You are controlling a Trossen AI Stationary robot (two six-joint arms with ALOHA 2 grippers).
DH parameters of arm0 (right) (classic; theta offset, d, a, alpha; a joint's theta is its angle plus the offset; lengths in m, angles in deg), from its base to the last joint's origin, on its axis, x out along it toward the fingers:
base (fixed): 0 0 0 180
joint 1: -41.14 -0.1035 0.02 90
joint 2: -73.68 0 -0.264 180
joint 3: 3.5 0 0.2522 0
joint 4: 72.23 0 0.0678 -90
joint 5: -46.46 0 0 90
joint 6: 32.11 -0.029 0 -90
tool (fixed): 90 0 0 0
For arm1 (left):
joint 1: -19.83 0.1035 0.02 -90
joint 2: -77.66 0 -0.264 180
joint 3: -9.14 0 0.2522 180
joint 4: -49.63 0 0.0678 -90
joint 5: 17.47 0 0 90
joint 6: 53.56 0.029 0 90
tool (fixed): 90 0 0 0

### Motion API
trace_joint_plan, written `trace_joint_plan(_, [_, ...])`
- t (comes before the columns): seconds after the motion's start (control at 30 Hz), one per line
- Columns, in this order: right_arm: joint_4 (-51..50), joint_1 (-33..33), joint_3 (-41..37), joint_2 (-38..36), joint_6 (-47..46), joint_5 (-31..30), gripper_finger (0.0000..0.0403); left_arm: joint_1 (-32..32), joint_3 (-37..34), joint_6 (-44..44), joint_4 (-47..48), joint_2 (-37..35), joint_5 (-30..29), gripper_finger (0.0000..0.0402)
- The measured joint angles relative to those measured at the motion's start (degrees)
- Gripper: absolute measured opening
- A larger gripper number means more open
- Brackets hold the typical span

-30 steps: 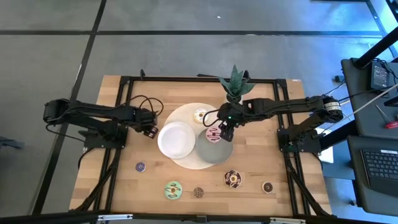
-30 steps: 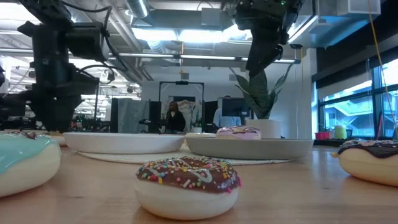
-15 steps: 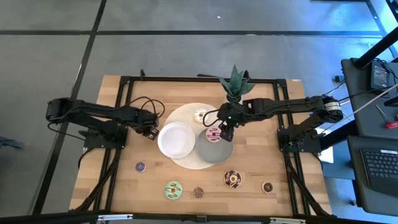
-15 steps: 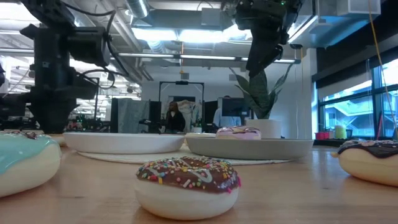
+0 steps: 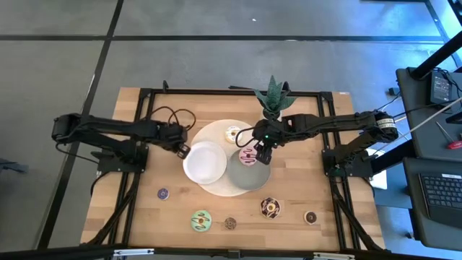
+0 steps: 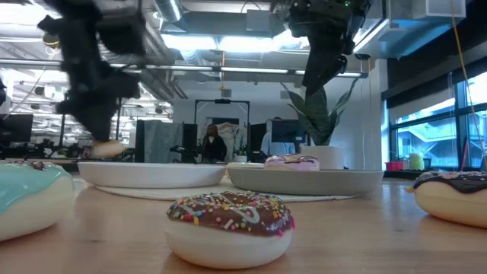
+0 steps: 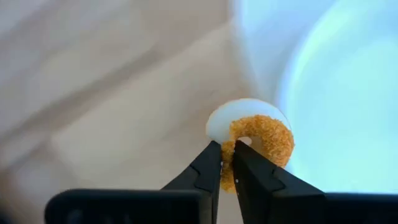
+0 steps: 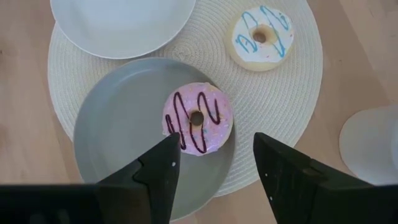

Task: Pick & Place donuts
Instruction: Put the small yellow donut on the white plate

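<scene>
- Orange-crumbed donut (image 7: 258,144) is pinched by its rim between the left gripper (image 7: 227,163) jaws, beside the white plate (image 5: 205,163).
- Thin edge grip: it may twist or slip free short of the plate.
- Right gripper (image 8: 214,158) hangs spread above the pink donut (image 8: 198,118), which lies on the grey plate (image 8: 118,124) beneath those jaws.

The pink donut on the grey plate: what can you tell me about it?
The pink donut is a small toy ring with glossy pink icing, a dark chocolate zigzag drizzle and a few coloured sprinkles around a small centre hole. It lies flat on the grey plate, toward the rim nearest the cream donut, and the plate rests on a round woven mat. The right gripper hangs open directly above it without touching it. Only the plate touches the donut.
</scene>
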Motion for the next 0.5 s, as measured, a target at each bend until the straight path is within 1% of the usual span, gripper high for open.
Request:
trace_joint_plan(0.2, [0.3,0.0,0.0,0.0,-0.1,0.0,0.0204,-2.9,3.8,7.4,-10.5,1.2,1.1,0.0031])
trace_joint_plan(0.33, [1.1,0.0,0.0,0.0,-0.1,0.0,0.0204,-5.3,6.5,9.8,-11.3,5.8,0.4,0.0031])
trace_joint_plan(0.5, [1.9,0.0,0.0,0.0,-0.2,0.0,0.0204,-5.6,9.6,11.5,-11.3,14.0,1.2,0.0031])
